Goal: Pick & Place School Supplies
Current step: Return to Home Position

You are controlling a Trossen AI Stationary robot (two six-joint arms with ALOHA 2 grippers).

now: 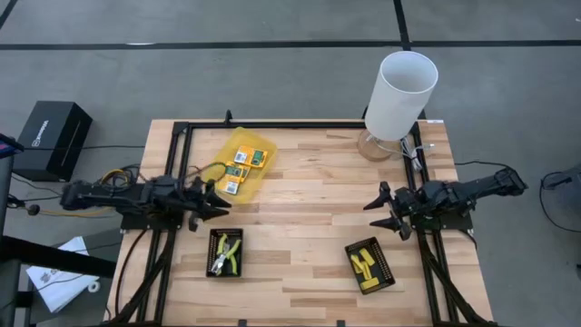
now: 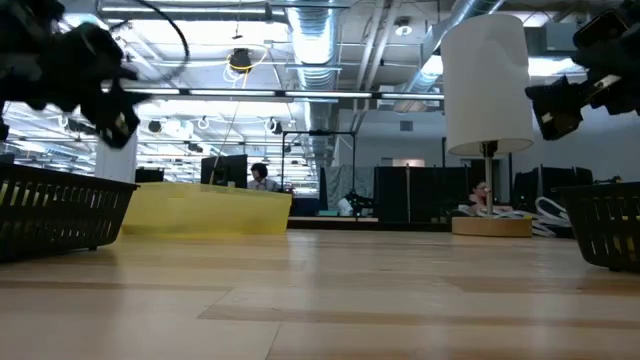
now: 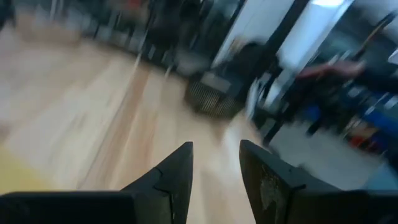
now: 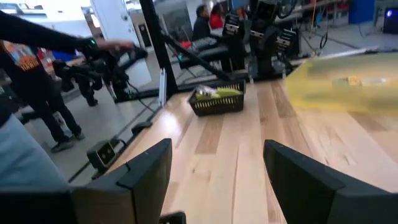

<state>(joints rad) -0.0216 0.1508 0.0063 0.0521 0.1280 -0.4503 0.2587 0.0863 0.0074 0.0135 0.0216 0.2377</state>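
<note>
Three flat yellow-green packets (image 1: pixel 241 165) lie in the translucent yellow container (image 1: pixel 243 162) at the far left of the table. The plier-like tool (image 1: pixel 224 254) lies in the left black tray (image 1: pixel 212 238); it also shows in the right wrist view (image 4: pixel 216 93). Several yellow stubby pieces (image 1: pixel 366 265) lie in the right black tray (image 1: pixel 385 262). My left gripper (image 1: pixel 215 203) hovers open and empty just near of the container's near end. My right gripper (image 1: pixel 381 211) hovers open and empty at the right side, far of the right tray.
A white-shaded lamp (image 1: pixel 398 98) stands at the far right corner, with cables beside it. A black frame rail (image 1: pixel 272 125) runs round the table. People (image 4: pixel 37 81) stand beyond the table's left edge. Bare wood lies between the two trays.
</note>
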